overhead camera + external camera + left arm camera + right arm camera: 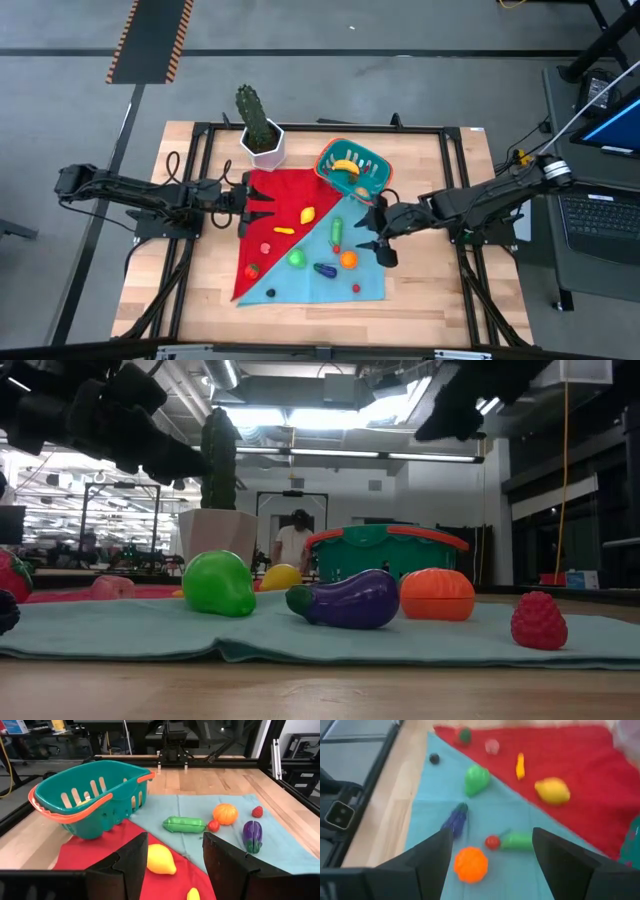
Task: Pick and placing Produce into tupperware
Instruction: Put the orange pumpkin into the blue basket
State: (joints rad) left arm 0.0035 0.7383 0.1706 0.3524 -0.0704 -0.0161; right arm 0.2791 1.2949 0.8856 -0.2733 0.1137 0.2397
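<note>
Right hand [377,238] spread, empty, above orange [348,259]; tupperware [352,167] at its 11 o'clock. Left hand [252,205] spread, empty, over red cloth [285,205].

Both grippers, left gripper [243,207] and right gripper [378,236], open, empty.

tub [388,550]: lower part hidden behind eggplant [345,599] and orange [436,594] | strawberry [8,575]: cut by low view's edge

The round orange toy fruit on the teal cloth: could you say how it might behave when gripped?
The round orange toy fruit looks like glossy hard plastic, so probably light and stiff, perhaps slippery. Its rounded, ribbed body on the teal cloth suggests it may roll if nudged.
</note>
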